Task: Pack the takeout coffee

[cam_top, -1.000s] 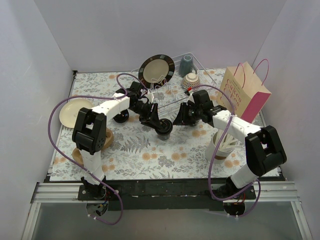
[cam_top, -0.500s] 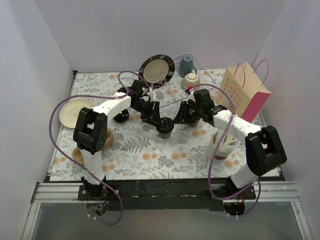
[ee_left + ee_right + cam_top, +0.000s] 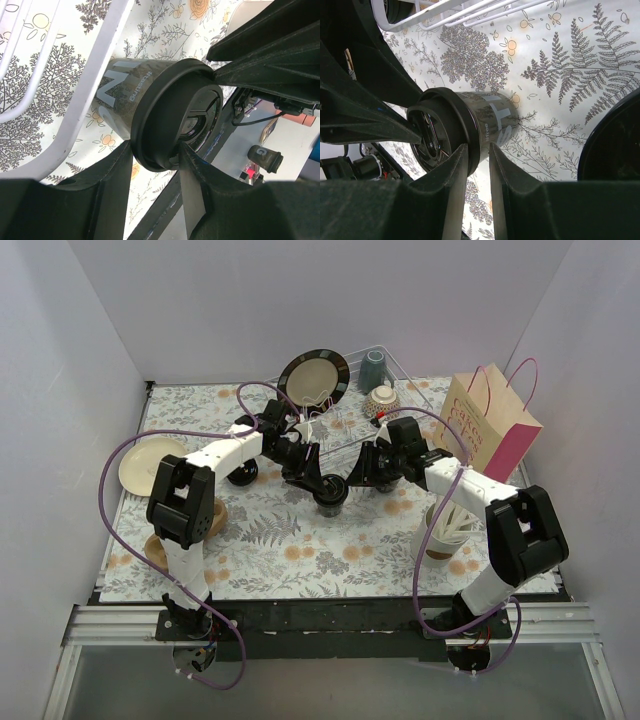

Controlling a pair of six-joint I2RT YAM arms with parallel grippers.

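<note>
Top external view, left side: cream plate (image 3: 142, 466) lies flat on the floral surface (image 3: 285, 550), same place as a second ago. A second black cup (image 3: 241, 474) stands beside the left arm's forearm, partly hidden by it, and has not moved.

Centre: the black cup (image 3: 330, 494) with its lid (image 3: 175, 115) stands upright on the surface, just in front of the near rail of the white wire rack (image 3: 345, 425). Its position matches the earlier frames to within a hair.

Left pincer (image 3: 320, 482) reaches in from the upper left. In the left wrist view its two fingers sit against opposite sides of the lidded top, clamped on the cup. The grip is unchanged over the last second.

Right pincer (image 3: 479, 150) comes in from the right. A second ago it was already at the cup. It has barely moved since and still meets the cup's right side. In the right wrist view its fingers stand close together with the lid's rim caught in the narrow gap, so it appears to pinch the lid edge.

Right side: white cup of stirrers (image 3: 446, 530) and paper bag (image 3: 492, 426) both stand where they were. The right forearm has swung slightly towards the centre.
</note>
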